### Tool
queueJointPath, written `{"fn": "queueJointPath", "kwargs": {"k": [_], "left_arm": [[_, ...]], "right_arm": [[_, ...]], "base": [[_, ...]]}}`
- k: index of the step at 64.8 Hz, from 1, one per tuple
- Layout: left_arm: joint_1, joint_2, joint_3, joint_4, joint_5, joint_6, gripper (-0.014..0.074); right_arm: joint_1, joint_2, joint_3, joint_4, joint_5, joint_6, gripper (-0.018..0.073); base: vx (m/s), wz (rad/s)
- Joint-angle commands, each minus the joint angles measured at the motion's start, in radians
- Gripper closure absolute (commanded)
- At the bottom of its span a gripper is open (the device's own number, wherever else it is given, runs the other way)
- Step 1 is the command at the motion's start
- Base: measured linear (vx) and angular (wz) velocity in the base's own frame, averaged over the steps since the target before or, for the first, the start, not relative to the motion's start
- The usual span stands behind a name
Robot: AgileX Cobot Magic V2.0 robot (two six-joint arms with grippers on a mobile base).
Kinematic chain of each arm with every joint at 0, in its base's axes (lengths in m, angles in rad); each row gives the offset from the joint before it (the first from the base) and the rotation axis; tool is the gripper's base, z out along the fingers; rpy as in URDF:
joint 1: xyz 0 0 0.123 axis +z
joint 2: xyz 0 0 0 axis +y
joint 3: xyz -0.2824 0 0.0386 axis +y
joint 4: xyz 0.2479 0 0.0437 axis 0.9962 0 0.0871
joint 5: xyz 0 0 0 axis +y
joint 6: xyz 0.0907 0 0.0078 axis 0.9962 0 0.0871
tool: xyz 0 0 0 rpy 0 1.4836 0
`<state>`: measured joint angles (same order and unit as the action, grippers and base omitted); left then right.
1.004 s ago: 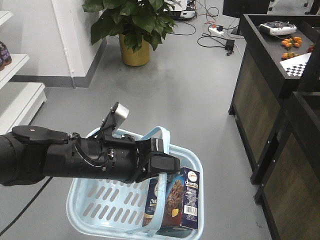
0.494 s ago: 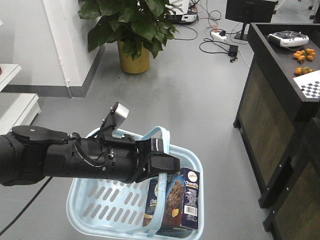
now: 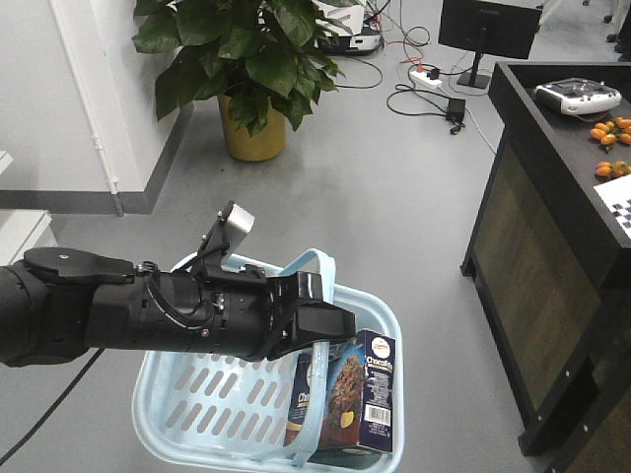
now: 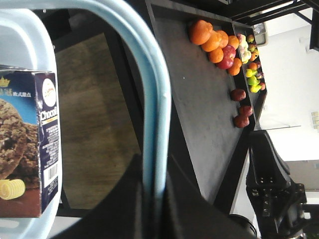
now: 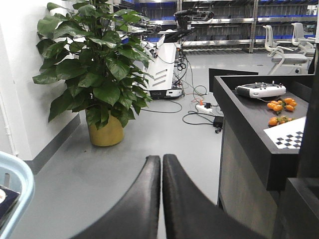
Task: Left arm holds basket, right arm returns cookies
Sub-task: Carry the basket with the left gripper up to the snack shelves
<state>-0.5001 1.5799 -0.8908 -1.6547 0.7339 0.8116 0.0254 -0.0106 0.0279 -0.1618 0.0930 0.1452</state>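
The front-facing camera sits high behind the left gripper (image 3: 325, 320), looking down past it onto the basket (image 3: 227, 404). The left wrist camera, turned sideways, peers very close along that gripper at the basket's handle (image 4: 158, 99). The right wrist camera looks level over the right gripper (image 5: 161, 169). Beyond it stand the plant (image 5: 94, 64) and desk (image 5: 254, 119), both shared with the front view.

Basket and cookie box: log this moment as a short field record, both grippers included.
Basket: light blue, hanging from the left arm's grip
Cookies: box standing on end inside the basket
Left gripper: shut on the basket handle
Right gripper: shut, empty, apart from the basket
Nearby: potted plant, black counter with orange fruit
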Motion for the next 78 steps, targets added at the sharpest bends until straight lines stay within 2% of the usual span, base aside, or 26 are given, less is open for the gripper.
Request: {"fn": "queueJointPath", "kwargs": {"k": [1,32,78], "left_arm": [[-0.007,-0.051,-0.031,-0.061,0.048,0.012,0.0603],[-0.007,-0.051,-0.031,-0.061,0.048,0.012,0.0603],[-0.007,-0.051,-0.031,-0.061,0.048,0.012,0.0603]], "right_arm": [[-0.003,-0.012,0.003,-0.007,-0.074,0.002,0.0567],[-0.003,-0.012,0.003,-0.007,-0.074,0.002,0.0567],[-0.003,-0.012,0.003,-0.007,-0.074,0.002,0.0567]], "base": [[0.27,-0.02],[0.27,0.16],[0.24,0.48]]}}
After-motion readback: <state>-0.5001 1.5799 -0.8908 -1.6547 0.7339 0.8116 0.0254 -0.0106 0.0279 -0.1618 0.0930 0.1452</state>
